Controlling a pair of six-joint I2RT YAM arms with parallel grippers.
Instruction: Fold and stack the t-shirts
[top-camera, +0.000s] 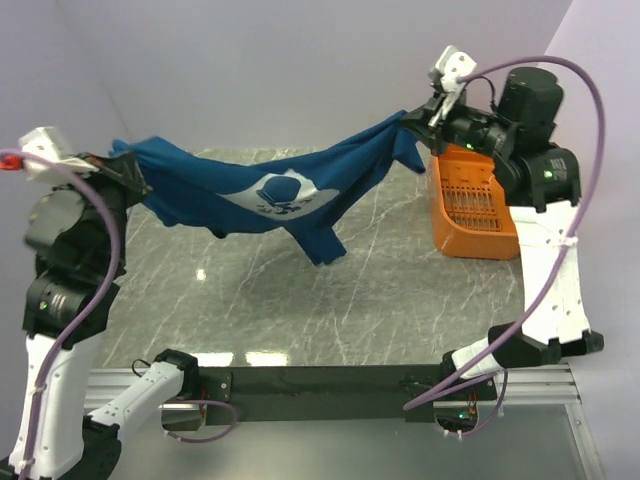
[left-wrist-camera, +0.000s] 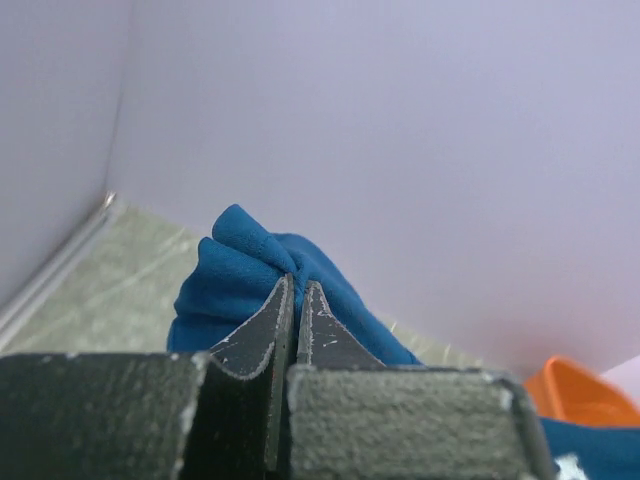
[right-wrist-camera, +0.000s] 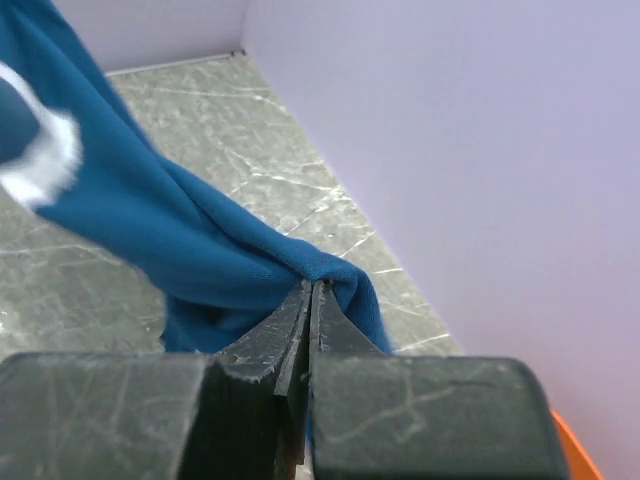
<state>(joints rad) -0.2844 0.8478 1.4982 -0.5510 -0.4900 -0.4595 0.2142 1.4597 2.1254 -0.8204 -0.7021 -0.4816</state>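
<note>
The grey marbled bench (top-camera: 330, 300) fills the middle of my top view. Above it the dark teal-blue t-shirt (top-camera: 215, 195) is up in the air, strung between my two arms like a hammock and sagging in the middle. One loose fold hangs lowest, over the centre of the bench. From above I can't tell whether it clears the stone.

My left arm (top-camera: 65, 270) stands tall from its base at the near left corner. Its elbow is folded and its wrist is raised at the left edge, pointing inward to the right. My right arm (top-camera: 550, 250) climbs from the near right base and reaches up and back. Its wrist points left, and it holds its end of the shirt higher in the top view than the left end.

The orange basket (top-camera: 470, 205) sits at the far right of the bench, just below the right wrist, with its slotted wall facing the camera. It is apart from the shirt.

The pale grey print (top-camera: 282, 192) with its dark figure shows at the lowest part of the sag, facing up.

On the left wrist camera, the left jaws are pinched tight on a bunched corner of the blue cloth, which puffs out past the tips. On the right wrist camera, the right jaws are clamped the same way on a gathered fold, and the shirt stretches away to the left over the bench.
</note>
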